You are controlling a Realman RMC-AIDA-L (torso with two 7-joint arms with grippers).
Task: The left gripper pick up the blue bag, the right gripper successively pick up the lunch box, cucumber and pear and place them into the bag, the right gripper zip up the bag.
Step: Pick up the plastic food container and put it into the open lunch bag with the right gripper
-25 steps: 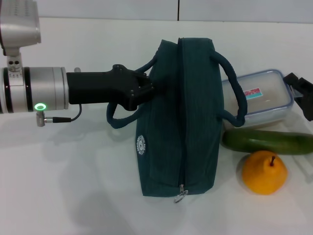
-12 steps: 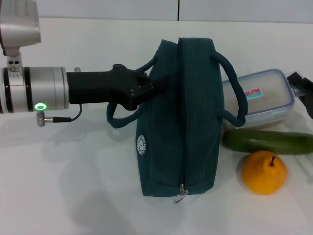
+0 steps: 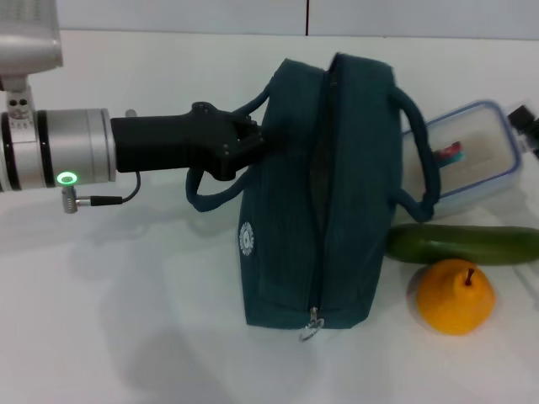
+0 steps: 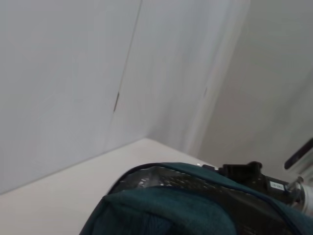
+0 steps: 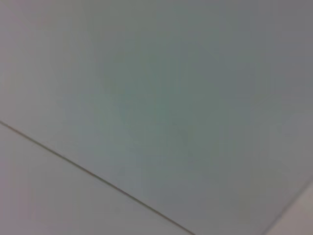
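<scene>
The blue bag [image 3: 286, 210] lies on the white table in the head view, its zipper partly open along the top and the zipper pull [image 3: 313, 324] at the near end. My left gripper [image 3: 253, 143] is shut on the bag's left side near its handle and tips it up. The bag's fabric also shows in the left wrist view [image 4: 161, 210]. The clear lunch box [image 3: 472, 151] is tilted up to the right of the bag. My right gripper [image 3: 529, 126] grips its far right edge, mostly out of frame. The cucumber [image 3: 463, 244] and the orange pear [image 3: 455, 296] lie to the bag's right.
The bag's right handle [image 3: 421, 160] hangs in front of the lunch box. A white wall [image 3: 253, 17] stands behind the table. The right wrist view shows only wall panels [image 5: 156, 117].
The bag has been tipped up and shifted right, and its top has opened. The lunch box has risen and tilted toward the right, with the right gripper moving up with it.
</scene>
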